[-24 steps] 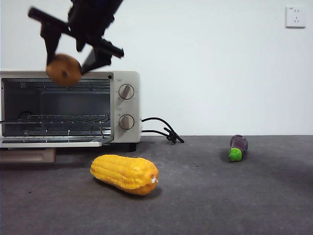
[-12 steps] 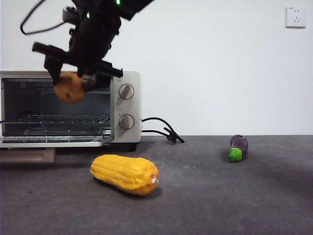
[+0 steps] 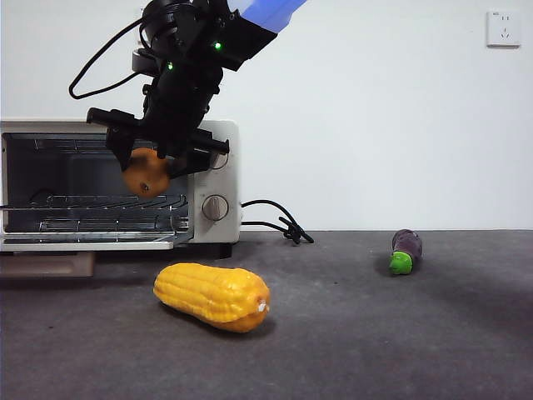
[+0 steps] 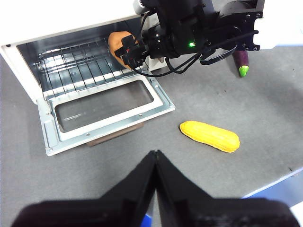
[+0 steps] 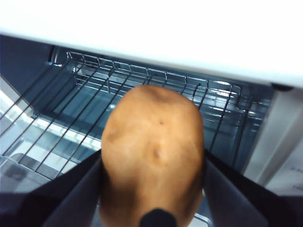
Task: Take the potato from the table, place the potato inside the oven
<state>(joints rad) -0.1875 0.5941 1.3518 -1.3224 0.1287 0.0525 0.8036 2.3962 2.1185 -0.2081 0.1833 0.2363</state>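
Golden-brown roundish potato (image 3: pixel 146 172) w/ a dark spot is clamped between the two black jaws of the right tool (image 3: pixel 158 160), off the desk, held at the open mouth of the cream-white toaster oven (image 3: pixel 215 179). Front view: potato hangs in front of the upper right part of the oven cavity, above the wire rack (image 3: pixel 100 202), not touching it. Right wrist view: potato (image 5: pixel 154 153) fills centre of frame, a jaw pressed on either side, rack wires (image 5: pixel 94 101) behind and below it. Left wrist view confirms: potato (image 4: pixel 119 45) sits at the cavity's front edge, near the knob side, above the rack, w/ the right arm reaching in over it.

Oven door (image 4: pixel 102 111) is folded down flat, glass pane facing up. Two round knobs (image 3: pixel 215 156) on the oven's right panel; upper one partly hidden by the arm. Black cord (image 3: pixel 275 221) trails from the oven's side across the dark grey matte desk (image 3: pixel 375 333).

Left tool (image 4: pixel 155 158): jaws together, tips meeting, holding nothing, raised well above the desk and well apart from the oven.

Yellow corn cob (image 3: pixel 212 296) lies on its side on the desk in front of the oven. Purple eggplant w/ green tip (image 3: pixel 405 251) lies well apart, further along the desk.
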